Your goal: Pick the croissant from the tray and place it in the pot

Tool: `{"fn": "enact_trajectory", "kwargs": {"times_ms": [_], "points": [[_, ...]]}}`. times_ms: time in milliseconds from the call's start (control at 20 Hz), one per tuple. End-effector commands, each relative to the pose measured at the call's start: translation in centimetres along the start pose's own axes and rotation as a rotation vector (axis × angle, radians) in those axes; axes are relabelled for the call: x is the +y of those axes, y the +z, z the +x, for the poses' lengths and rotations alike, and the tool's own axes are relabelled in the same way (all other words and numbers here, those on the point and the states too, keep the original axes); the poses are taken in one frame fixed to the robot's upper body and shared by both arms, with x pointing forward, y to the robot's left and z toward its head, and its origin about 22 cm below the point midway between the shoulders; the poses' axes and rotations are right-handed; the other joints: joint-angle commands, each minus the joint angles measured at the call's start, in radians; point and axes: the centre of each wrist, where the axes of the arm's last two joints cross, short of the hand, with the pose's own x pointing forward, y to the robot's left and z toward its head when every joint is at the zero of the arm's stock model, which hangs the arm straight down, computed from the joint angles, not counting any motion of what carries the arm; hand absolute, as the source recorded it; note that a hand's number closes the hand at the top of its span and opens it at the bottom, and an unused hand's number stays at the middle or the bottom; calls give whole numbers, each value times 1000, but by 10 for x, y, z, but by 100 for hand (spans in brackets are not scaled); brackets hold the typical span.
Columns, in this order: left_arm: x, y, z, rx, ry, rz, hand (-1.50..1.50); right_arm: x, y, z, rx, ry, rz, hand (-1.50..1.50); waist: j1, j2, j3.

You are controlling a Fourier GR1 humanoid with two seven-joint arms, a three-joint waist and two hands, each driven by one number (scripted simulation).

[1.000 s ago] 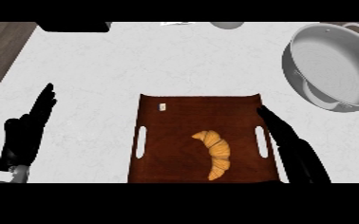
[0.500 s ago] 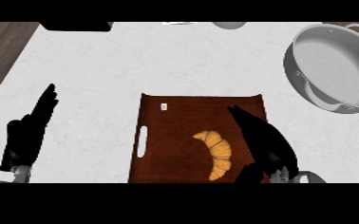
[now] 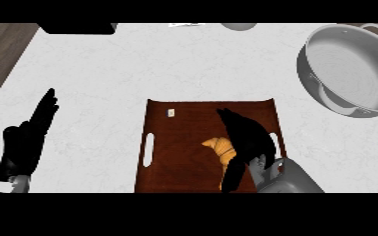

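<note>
Right hand (image 3: 249, 136) sits over the right half of the dark brown wooden tray (image 3: 207, 103), lower centre of frame, fingers stretched toward upper left and not curled, so open, nothing clamped. Golden croissant (image 3: 215, 145) lies on the tray, mostly hidden under that hand; only its left end shows. Can't tell whether the palm touches it or is just above. Large grey metal pot (image 3: 345, 66) is at the upper right on the white marble table (image 3: 133, 70), well apart from the tray. Left hand (image 3: 28, 141) rests open at lower left, fingers up. Step, I'd say: closing on the croissant, lift not begun. Risks: the curved pastry could skid on the smooth tray if the fingers close off-centre; a pinch on one tip could let it swing or slip during the carry; crossing low could clip the pot's near rim.
</note>
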Motion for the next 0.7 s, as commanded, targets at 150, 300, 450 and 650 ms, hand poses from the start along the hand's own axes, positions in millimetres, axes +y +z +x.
{"fn": "enact_trajectory", "kwargs": {"times_ms": [150, 300, 450, 650], "points": [[4, -3, -3, -7, 5, -2, 0, 23, -12, 13, 126, 104, 58, -150, -10, -1, 0], [-6, -14, 5, 4, -4, 29, 0, 5, -32, 11, 137, 103, 60, -150, -12, 1, 0], [1, -2, 3, 0, 1, -3, 0, 26, -30, 40, 166, 110, 82, -150, -7, -1, 0], [4, -7, 3, 14, 17, 0, 0, 32, -51, 18, 181, 109, 98, -150, -8, 0, 1]]}}
